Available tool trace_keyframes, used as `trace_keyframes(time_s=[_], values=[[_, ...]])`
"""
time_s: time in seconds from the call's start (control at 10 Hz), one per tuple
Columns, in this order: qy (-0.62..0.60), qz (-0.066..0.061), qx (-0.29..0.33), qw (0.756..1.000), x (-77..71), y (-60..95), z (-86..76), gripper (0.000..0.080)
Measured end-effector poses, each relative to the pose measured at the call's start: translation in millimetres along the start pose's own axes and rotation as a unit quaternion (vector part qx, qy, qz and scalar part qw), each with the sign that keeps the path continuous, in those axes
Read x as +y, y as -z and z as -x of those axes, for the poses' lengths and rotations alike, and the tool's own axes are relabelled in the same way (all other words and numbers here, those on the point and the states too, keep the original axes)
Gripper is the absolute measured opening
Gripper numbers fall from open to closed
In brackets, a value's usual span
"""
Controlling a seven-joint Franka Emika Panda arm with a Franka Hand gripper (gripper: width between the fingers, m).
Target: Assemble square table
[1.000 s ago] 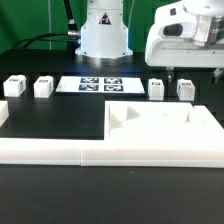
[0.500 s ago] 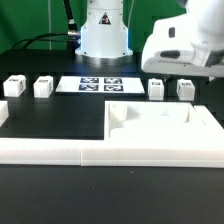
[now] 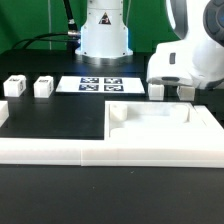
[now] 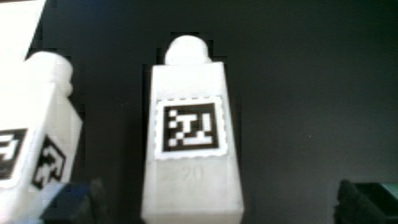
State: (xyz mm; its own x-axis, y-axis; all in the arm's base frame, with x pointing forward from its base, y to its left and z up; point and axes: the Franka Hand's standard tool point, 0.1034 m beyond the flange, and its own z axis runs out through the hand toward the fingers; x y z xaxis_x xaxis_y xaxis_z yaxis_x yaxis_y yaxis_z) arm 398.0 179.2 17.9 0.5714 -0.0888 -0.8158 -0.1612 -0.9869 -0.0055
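Black desk (image 3: 50, 195) holds the tabletop (image 3: 165, 135) near, at the exterior view's right; the tool (image 4: 217, 200) hangs over a tagged leg (image 4: 192, 120) just beyond it, jaws wide open, gripping nothing

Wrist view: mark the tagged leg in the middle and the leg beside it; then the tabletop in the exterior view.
middle leg (image 4: 191, 130), wrist view, on its tag.
neighbouring leg (image 4: 50, 95), wrist view, on its white side.
tabletop (image 3: 165, 128), exterior view, on its bare inner surface.
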Motion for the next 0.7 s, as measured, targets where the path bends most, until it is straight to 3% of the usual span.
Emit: trace_keyframes(time_s=[0.3,0.6,0.7], values=[[-0.003,0.006,-0.008,1.0,1.2,-19.3,2.5,0.0649],[-0.002,0.006,-0.008,1.0,0.6,-19.4,2.5,0.0649],[-0.002,0.006,-0.008,1.0,0.5,-19.6,2.5,0.0535]])
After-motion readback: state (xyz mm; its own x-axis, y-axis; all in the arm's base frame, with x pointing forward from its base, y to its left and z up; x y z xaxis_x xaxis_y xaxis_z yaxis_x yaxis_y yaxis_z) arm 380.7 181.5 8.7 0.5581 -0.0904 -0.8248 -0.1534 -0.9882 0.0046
